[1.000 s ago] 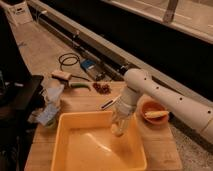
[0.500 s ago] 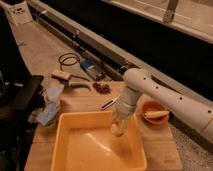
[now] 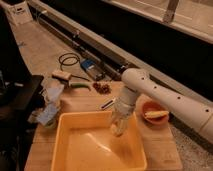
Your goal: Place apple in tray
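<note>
The tray is a large yellow tub on the near part of the wooden table. My gripper hangs at the end of the white arm, reaching down just inside the tray's far right corner. I cannot make out the apple; something pale and rounded sits at the gripper's tip, but I cannot tell what it is.
A small orange bowl with something pale in it stands right of the tray. Dark red grapes and a green item lie behind it. A crumpled plastic bag is at the tray's left. Cables lie on the floor beyond.
</note>
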`<state>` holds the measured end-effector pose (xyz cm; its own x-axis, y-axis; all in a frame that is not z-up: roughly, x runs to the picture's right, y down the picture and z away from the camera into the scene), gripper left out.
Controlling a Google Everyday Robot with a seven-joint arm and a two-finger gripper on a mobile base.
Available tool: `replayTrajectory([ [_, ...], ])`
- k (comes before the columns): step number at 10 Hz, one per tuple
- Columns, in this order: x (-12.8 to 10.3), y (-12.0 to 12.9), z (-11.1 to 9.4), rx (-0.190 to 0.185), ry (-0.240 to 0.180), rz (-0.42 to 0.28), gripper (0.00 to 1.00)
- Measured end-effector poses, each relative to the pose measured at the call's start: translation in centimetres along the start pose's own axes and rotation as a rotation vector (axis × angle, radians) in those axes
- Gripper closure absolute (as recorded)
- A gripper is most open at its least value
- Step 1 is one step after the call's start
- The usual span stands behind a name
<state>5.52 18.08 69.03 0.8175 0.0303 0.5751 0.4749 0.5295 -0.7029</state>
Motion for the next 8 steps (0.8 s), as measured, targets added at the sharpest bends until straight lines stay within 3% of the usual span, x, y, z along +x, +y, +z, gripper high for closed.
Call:
replayTrajectory([
  [2,0.03,-0.01,0.11,0.001,0.004,0.002,0.38],
  [4,-0.02,-0.11,0.11,0.012,0.004,0.001,0.22],
  [8,-0.07,-0.16,0.04,0.020,0.000,-0.002,0.20],
])
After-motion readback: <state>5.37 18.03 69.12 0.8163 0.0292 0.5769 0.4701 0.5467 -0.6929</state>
